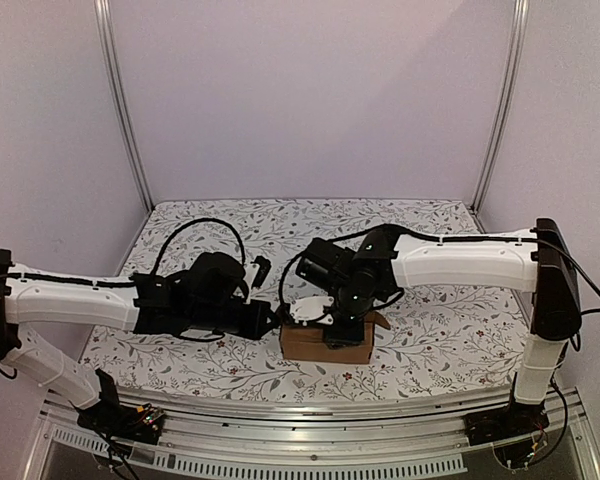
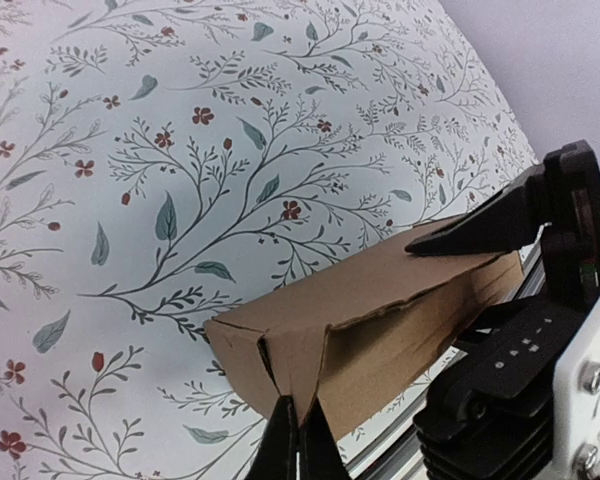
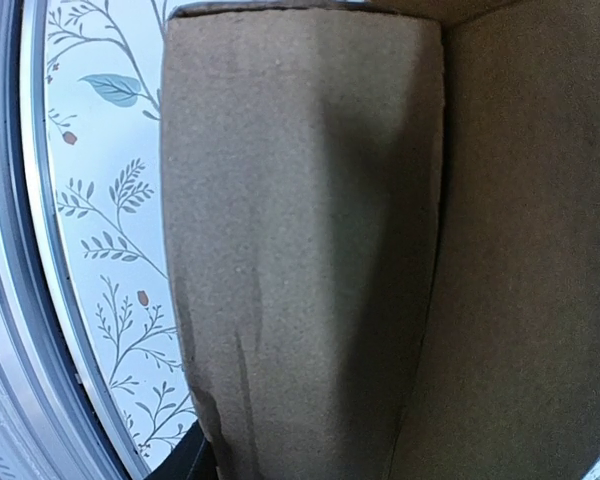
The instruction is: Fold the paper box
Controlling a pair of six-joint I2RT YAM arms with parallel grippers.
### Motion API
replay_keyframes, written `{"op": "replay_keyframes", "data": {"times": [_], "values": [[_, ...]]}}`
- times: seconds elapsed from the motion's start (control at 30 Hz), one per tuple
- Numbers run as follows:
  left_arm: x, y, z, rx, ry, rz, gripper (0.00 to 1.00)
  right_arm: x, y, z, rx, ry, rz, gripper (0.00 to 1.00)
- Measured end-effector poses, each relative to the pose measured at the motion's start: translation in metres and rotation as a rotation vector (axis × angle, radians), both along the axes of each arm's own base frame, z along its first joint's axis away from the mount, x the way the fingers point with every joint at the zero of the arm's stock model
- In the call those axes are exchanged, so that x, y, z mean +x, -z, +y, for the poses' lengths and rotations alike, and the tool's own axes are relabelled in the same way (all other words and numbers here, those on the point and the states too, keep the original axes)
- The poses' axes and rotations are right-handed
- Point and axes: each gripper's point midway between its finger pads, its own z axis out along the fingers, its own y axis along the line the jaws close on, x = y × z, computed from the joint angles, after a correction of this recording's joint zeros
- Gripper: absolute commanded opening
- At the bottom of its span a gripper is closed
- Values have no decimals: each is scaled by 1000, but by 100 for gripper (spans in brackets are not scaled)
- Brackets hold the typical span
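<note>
The paper box [image 1: 325,342] is plain brown cardboard, folded up into a long block on the table's near middle. My left gripper [image 1: 271,319] is at its left end. In the left wrist view the left gripper [image 2: 298,450] is shut, pinching the lower tip of the end flap of the box [image 2: 370,310]. My right gripper [image 1: 336,328] comes down on the box from above. In the left wrist view one of its fingers [image 2: 470,230] lies along the box's upper panel. Cardboard [image 3: 300,250] fills the right wrist view and hides most of the right gripper.
The flowered tablecloth [image 1: 210,360] covers the table. A metal rail [image 1: 280,410] runs along the near edge, close in front of the box. Purple walls and two upright metal posts [image 1: 125,110] close off the back.
</note>
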Motion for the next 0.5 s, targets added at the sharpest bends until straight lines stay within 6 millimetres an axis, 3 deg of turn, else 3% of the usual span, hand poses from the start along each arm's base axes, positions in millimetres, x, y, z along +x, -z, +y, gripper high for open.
{"op": "replay_keyframes", "data": {"times": [0.5], "values": [[4,8,1,47,-143,-38,0,4,8,8,6,74,-45,33]]}}
